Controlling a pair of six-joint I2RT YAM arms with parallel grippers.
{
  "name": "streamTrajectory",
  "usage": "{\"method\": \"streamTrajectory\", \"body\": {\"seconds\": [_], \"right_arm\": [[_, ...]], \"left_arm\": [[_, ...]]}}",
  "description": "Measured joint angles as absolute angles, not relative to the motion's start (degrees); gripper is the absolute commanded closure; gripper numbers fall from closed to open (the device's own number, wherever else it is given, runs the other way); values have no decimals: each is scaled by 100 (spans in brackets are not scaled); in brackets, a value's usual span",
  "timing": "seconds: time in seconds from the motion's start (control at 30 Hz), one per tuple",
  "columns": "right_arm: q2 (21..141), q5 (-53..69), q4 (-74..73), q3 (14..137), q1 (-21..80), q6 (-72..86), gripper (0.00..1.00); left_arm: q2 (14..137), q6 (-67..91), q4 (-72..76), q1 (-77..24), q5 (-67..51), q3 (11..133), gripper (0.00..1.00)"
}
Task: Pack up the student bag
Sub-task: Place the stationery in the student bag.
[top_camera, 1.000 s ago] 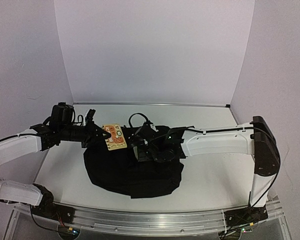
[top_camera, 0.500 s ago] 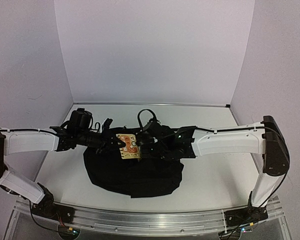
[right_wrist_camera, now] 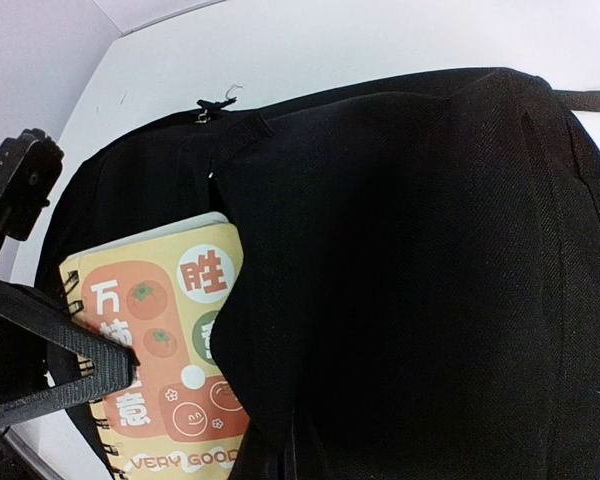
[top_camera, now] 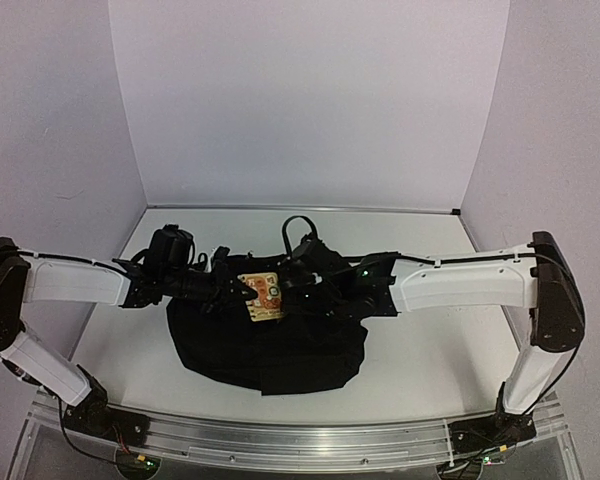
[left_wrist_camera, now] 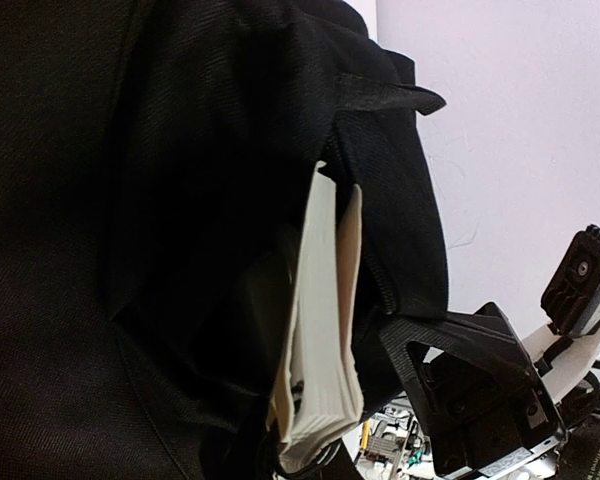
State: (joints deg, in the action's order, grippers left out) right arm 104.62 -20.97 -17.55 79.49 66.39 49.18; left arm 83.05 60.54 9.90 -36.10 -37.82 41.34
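Note:
The black student bag (top_camera: 270,345) lies in the middle of the table, its top edge lifted. My left gripper (top_camera: 242,290) is shut on a spiral notebook (top_camera: 262,296) with an orange and yellow cover, and holds it at the bag's opening. In the left wrist view the notebook (left_wrist_camera: 325,330) is edge-on, its far end inside the bag (left_wrist_camera: 130,200). In the right wrist view the bag's fabric (right_wrist_camera: 410,250) covers the notebook's (right_wrist_camera: 160,350) right part. My right gripper (top_camera: 308,284) holds the bag's upper edge; its jaws are hidden by fabric in its own view.
My right gripper's cable loop (top_camera: 296,224) stands up behind the grippers. Bare white table (top_camera: 420,350) lies right of the bag and less (top_camera: 120,340) to its left. White walls close the back and sides. A zipper pull (right_wrist_camera: 202,115) sits at the bag's top seam.
My left gripper has carried the notebook to the right, up to the bag's opening. My right gripper has lifted the bag's edge and shifted slightly right.

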Motion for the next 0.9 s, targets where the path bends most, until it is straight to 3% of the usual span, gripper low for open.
{"method": "streamTrajectory", "body": {"seconds": [0.6,0.9], "right_arm": [[10455,-2051,-1614,7933,6640,5014,100],[10455,-1804,-1498,7933,6586,4910,100]], "left_arm": [[7956,6377,1164,-3667,-3430,3746,100],[8818,6466,1980,-3763,-3433,4058,100]]}}
